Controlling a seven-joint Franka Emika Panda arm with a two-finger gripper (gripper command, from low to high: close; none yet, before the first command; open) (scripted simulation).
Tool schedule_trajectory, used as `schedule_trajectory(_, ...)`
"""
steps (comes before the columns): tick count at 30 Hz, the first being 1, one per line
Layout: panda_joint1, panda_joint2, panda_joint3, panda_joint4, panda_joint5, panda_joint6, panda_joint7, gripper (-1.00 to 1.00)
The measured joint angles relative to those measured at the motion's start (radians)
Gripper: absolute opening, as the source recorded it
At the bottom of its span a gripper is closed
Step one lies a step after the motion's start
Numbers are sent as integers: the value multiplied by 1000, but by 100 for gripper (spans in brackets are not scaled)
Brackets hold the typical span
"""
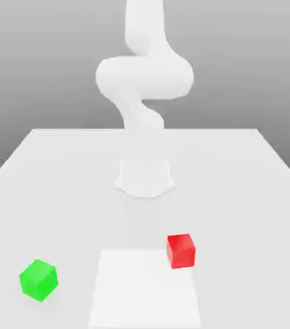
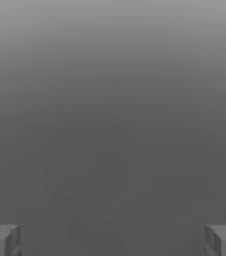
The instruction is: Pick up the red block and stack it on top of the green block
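The red block (image 1: 181, 250) sits on the white table (image 1: 250, 193), near the front and a little toward the exterior view's right. The green block (image 1: 38, 279) rests on the table at the front on the exterior view's left, well apart from the red one. In the hand view my gripper (image 2: 113, 241) is open: its two grey fingertips (image 2: 3, 240) stand wide apart with nothing between them, and plain grey background lies beyond them. Neither block is near the fingers.
The white arm (image 1: 144, 77) rises from its base (image 1: 145, 178) at the table's middle and bends upward past the picture's top. A brighter white rectangular patch (image 1: 144, 289) lies flat on the table at the front, between the two blocks.
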Motion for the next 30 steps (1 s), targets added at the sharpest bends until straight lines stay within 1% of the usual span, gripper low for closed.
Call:
schedule_trajectory(12,74,388,63,-353,35,287,1,0)
schedule_trajectory(17,102,603,100,-509,26,444,21,0)
schedule_trajectory(20,101,752,104,-524,-20,560,56,0)
schedule_trajectory(24,144,902,44,-507,-87,687,105,0)
schedule_trajectory(25,152,924,34,-504,-96,706,111,-100)
schedule_trajectory(30,152,924,35,-504,-99,707,114,-100)
